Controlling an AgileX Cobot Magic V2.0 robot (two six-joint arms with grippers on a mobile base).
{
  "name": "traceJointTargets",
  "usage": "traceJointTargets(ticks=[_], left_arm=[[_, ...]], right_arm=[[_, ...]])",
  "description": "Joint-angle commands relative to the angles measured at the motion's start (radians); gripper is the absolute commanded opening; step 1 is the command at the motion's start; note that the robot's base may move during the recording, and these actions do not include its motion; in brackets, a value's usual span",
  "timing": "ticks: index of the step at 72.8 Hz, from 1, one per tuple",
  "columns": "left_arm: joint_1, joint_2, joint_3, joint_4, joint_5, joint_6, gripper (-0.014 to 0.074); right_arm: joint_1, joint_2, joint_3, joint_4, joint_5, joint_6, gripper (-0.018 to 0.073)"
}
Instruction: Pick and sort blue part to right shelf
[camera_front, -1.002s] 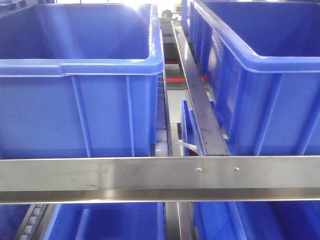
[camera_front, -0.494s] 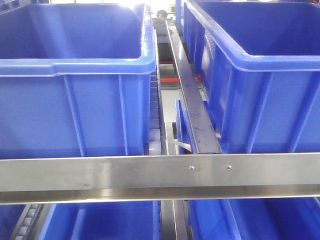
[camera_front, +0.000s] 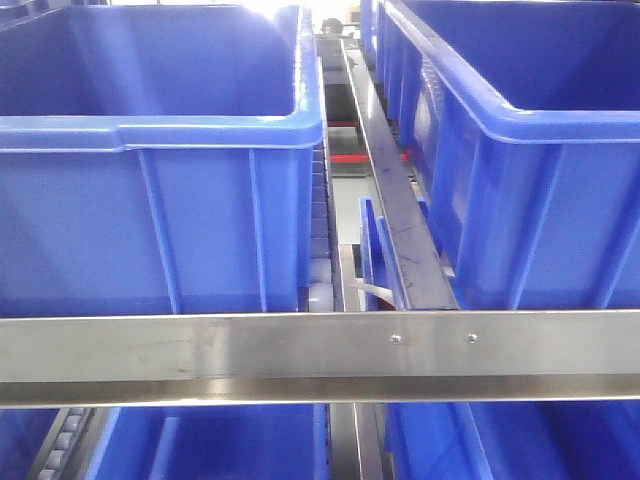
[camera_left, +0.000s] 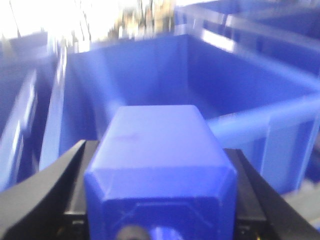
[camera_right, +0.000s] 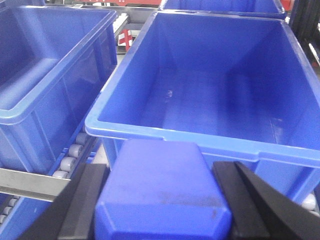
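Note:
In the left wrist view, my left gripper is shut on a blue part, a smooth blocky piece filling the gap between the black fingers. It hangs before an open blue bin; the view is blurred. My right gripper is shut on another blue part, just short of the near rim of a blue bin that shows nothing inside. The right shelf fills the front view with its steel front rail. Neither gripper shows in the front view.
Two large blue bins stand side by side on the upper tier, a steel divider rail between them. More blue bins sit below the front rail. White rollers and a steel rail run left of the right-hand bin.
The front view's shelf slid slightly left half a second ago and has come back right, standing much as it did one second ago.

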Motion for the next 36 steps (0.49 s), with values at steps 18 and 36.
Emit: traceJointTargets(ticks=[18,36], left_arm=[[-0.005,-0.017,-0.030,0.010,-0.339,-0.003,0.0335],[-0.005,-0.017,-0.030,0.010,-0.357,-0.003,0.0335]], right_arm=[[-0.001,0.019,-0.025,0.000,-0.098,-0.006,0.0215],[-0.001,0.019,-0.025,0.000,-0.098,-0.006,0.0215]])
